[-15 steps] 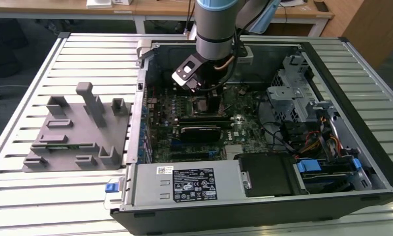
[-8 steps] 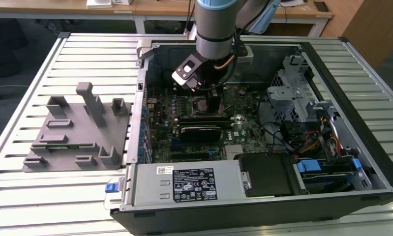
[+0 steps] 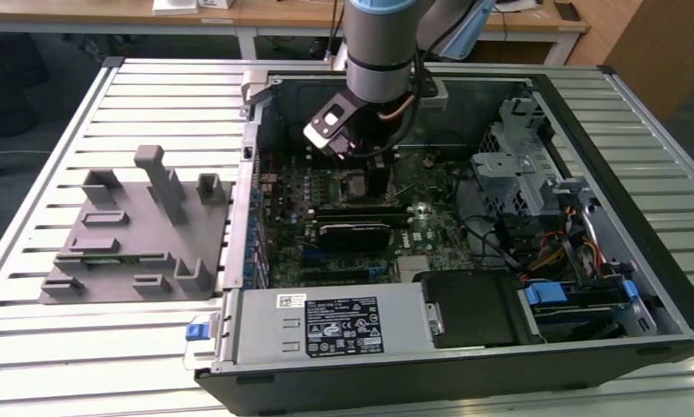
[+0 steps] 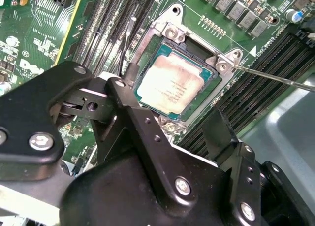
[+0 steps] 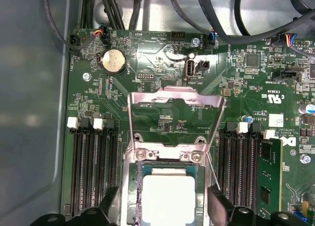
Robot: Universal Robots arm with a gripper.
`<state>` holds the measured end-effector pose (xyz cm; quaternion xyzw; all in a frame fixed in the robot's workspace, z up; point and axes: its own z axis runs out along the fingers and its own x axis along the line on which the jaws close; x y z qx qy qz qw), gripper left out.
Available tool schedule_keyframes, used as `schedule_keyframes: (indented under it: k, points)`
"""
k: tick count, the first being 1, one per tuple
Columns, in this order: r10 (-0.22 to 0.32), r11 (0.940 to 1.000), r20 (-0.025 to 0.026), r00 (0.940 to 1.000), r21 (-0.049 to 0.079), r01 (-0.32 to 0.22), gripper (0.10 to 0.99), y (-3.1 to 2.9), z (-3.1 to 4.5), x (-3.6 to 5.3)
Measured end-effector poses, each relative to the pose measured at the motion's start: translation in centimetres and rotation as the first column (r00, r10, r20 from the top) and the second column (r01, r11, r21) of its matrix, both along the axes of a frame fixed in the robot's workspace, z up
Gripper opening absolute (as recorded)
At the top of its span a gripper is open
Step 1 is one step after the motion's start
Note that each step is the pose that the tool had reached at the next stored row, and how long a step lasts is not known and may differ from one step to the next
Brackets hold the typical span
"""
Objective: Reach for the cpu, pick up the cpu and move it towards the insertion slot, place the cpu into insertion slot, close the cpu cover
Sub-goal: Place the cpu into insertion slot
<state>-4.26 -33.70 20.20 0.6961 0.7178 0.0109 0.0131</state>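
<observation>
Hand (image 4: 167, 122) spread open, empty, poised just above the cpu (image 4: 170, 85), already seated in the insertion slot (image 4: 209, 90) at centre frame. Cpu cover (image 5: 174, 113) upright, unlatched. Light, stiff, likely fragile underneath; best gripped by opposite edges

dull metal cpu (image 4: 169, 86) top

A: Slatted grey metal tabotop? Nope, tabletop (image 3: 80, 365), ribbed all the way across.

B: Yep. Open computer case (image 3: 659, 287) lying flat on it, toward the exterior view's right. Grey plastic fixture plate (image 3: 132, 243) with upright blocks just beside the case, on the exterior view's left.

A: Touching?

B: Looks like edge to edge, hard to tell for sure.
</observation>
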Motion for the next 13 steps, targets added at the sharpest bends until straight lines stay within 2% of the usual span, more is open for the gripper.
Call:
schedule_keyframes:
  k: [13]
  points:
    - [0.000, 1.0000, 0.0001, 1.0000, 0.004, 0.000, 0.804, 0.39, 0.30, 0.00]
